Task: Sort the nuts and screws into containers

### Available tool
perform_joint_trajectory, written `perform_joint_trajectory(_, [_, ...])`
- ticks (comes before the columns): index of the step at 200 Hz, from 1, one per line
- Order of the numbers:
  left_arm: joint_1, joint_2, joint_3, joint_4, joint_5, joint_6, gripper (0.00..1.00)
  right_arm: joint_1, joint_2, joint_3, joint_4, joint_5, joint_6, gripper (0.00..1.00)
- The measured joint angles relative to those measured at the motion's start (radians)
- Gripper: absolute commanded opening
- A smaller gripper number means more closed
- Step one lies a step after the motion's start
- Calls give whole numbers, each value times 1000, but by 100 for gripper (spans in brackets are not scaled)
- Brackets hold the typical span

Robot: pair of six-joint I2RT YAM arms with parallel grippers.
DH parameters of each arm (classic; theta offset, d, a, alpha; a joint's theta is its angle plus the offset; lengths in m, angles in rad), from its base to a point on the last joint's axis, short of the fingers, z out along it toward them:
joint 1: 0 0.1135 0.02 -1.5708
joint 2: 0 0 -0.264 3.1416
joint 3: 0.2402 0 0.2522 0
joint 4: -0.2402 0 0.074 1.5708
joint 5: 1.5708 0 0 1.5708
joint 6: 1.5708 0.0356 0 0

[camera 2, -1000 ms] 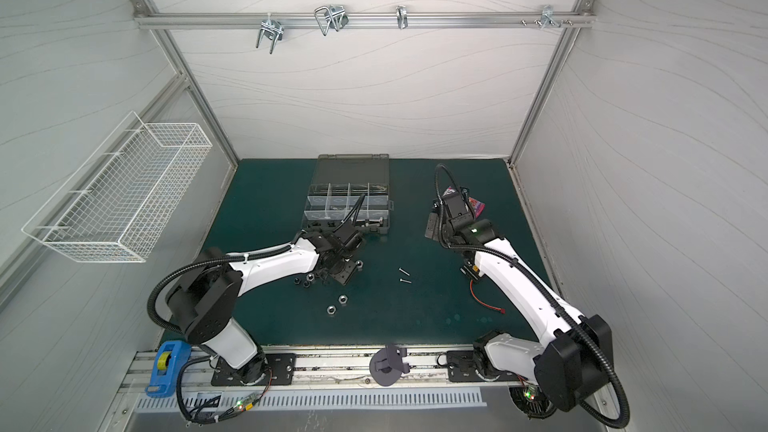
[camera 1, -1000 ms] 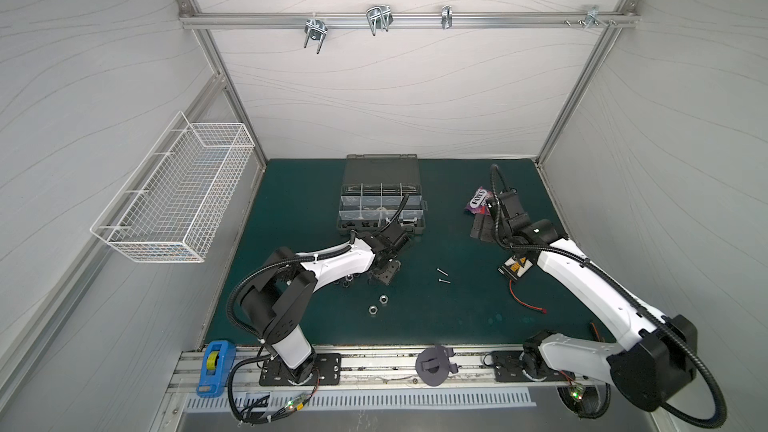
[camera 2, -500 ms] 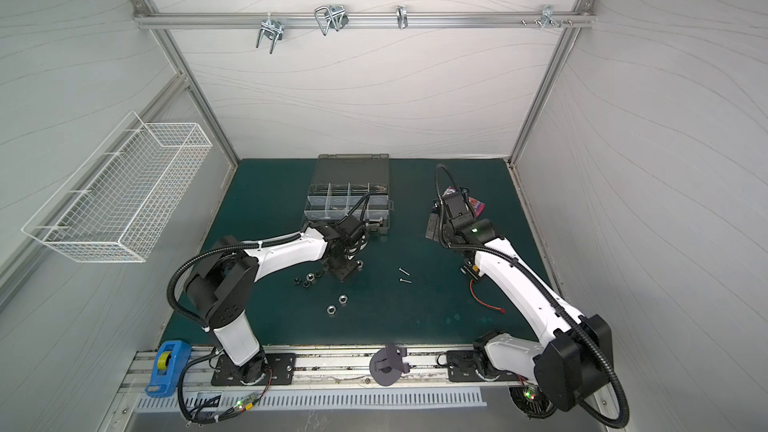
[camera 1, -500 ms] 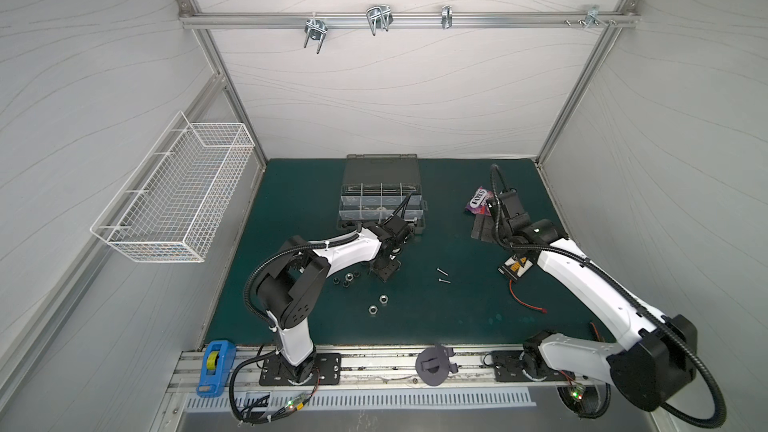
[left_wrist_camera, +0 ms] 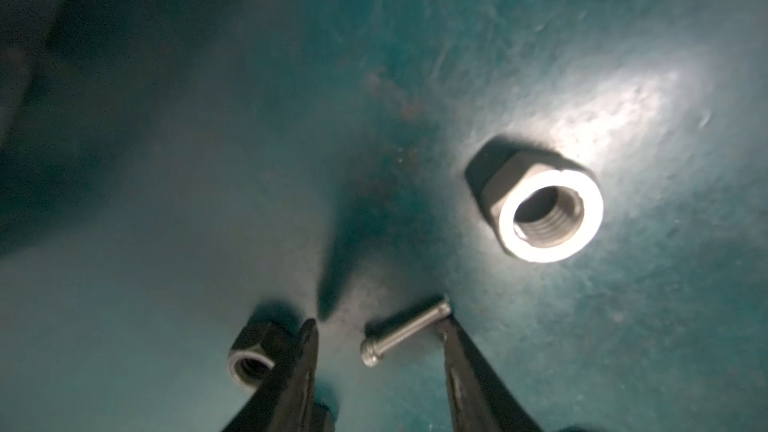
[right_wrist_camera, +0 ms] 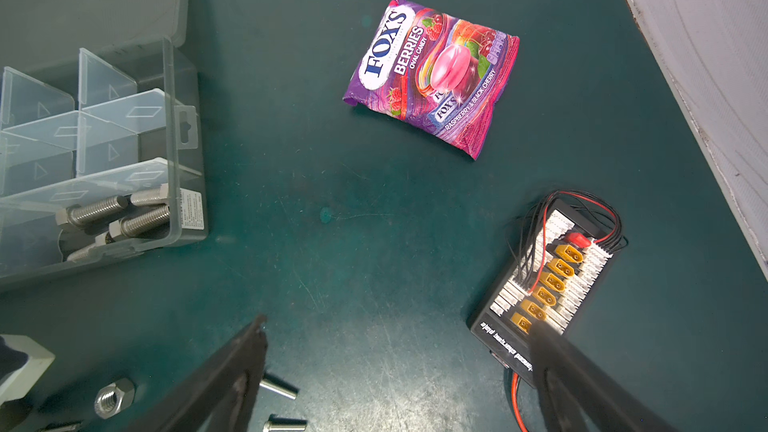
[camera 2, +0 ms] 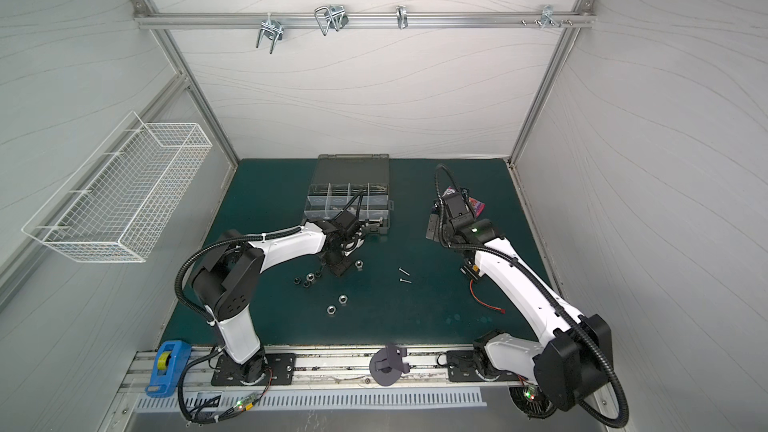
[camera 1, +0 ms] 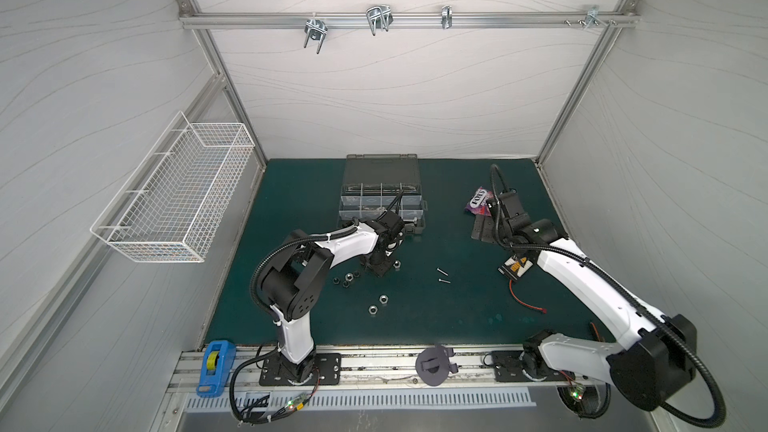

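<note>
Dim mat shows left end effector parted astride blurred screw, right end effector agape.

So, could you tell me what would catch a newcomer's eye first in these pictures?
Probably the glossy purple candy bag, lying at the back right of the dark green mat, far brighter than anything else. Next, the left pincer down near the mat's middle, jaws open astride a thin silver pin-like screw, a shiny silver hex nut close by. Behind it stands the open grey plastic organizer case, stout silver bolts in one corner compartment.
</note>
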Motion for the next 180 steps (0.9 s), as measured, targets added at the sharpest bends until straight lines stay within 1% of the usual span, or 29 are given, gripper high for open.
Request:
perform_joint_trajectory(3, [0, 2, 2, 0, -1, -4, 42, 0, 1, 0, 0, 0, 0, 99])
perform_joint_trajectory(20, [3, 7, 6, -1, -1, 3, 36, 0, 1, 0, 0, 0, 0, 99])
perform_joint_trajectory(31, [4, 9, 9, -1, 0, 1, 30, 0, 1, 2, 0, 0, 0, 99])
perform_joint_trajectory(39, [5, 13, 12, -1, -1, 5, 28, 0, 1, 2, 0, 0, 0, 99])
perform_joint_trajectory(55, [9, 17, 16, -1, 4, 0, 20, 0, 1, 2, 0, 0, 0, 99])
perform_joint_trajectory(65, [11, 20, 19, -3, 4, 0, 17, 0, 1, 2, -1, 0, 0, 99])
perform_joint_trajectory(83, [11, 27, 27, -7, 6, -2, 9, 0, 1, 2, -1, 0, 0, 99])
perform_joint_trajectory(108, [11, 37, 41, -21, 10, -1, 7, 0, 2, 2, -1, -1, 0, 99])
perform_joint_trajectory(115, [11, 38, 42, -23, 11, -2, 4, 0, 4, 2, -1, -1, 0, 99])
perform_joint_trajectory(133, [13, 39, 44, -26, 11, -4, 0, 0, 11, 2, -1, -1, 0, 99])
perform_joint_trajectory(180, [15, 39, 46, -28, 16, -8, 0, 0, 13, 4, -1, -1, 0, 99])
